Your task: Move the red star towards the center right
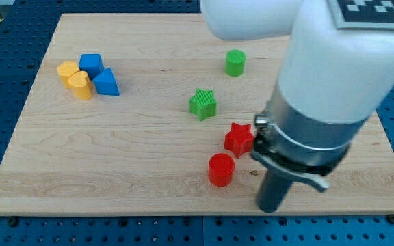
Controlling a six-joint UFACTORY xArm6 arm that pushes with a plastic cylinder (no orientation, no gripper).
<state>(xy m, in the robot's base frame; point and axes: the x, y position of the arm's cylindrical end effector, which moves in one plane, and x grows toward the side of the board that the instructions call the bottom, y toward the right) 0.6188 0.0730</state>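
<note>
Pincer: cannot tell; my tip stands lower right of the red star.

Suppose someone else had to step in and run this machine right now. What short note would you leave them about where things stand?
My tip is down on the wooden board, near the view's bottom edge, to the right of the red cylinder and below-right of the red star. It appears to touch neither.
The red star sits right of the board's middle, with the red cylinder close below-left of it and the green star above-left.
Done: nothing that shows; the star is not yet at the centre right.
Left: bring my tip round to the star's left side, then push it toward the view's right.
</note>
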